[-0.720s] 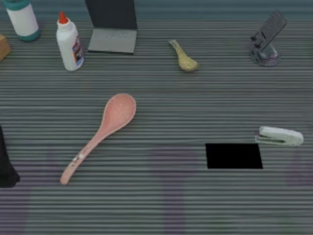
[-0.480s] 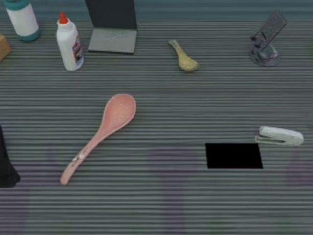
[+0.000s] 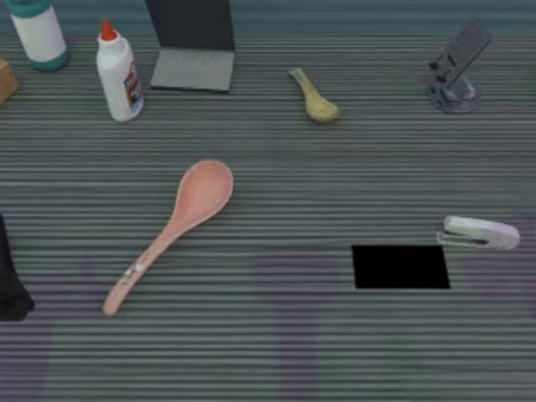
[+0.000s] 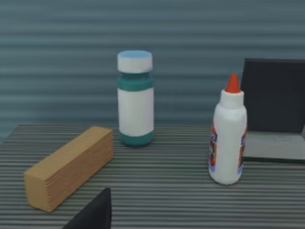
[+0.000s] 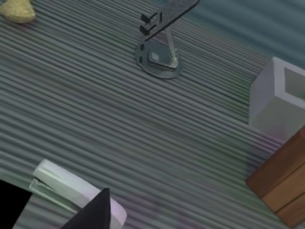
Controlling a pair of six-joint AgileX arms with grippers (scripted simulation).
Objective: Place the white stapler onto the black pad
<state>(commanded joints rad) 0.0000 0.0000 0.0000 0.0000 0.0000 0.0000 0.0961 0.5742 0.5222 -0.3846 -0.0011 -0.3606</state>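
The white stapler [image 3: 481, 233] lies flat at the table's right side, its long axis running left to right. In the right wrist view the stapler [image 5: 62, 183] sits just beyond my right gripper [image 5: 93, 214], whose dark tip overlaps its near end. The black pad [image 3: 400, 266] lies flat just left of the stapler and a little nearer the front, and a corner of the pad [image 5: 9, 205] shows in the right wrist view. The right arm is out of the top view. My left gripper [image 3: 12, 285] stays parked at the table's left edge.
A pink spoon [image 3: 172, 226] lies left of centre. Along the back stand a teal-capped bottle [image 3: 38, 33], a glue bottle [image 3: 118, 74], a grey plate with a dark panel [image 3: 193, 69], a small yellow spoon [image 3: 316, 99] and a phone stand [image 3: 456, 67]. A white box [image 5: 281, 98] and a brown wooden block [image 5: 281, 183] sit further right.
A faint purple shadow has spread over the stapler's right end. No object has moved.
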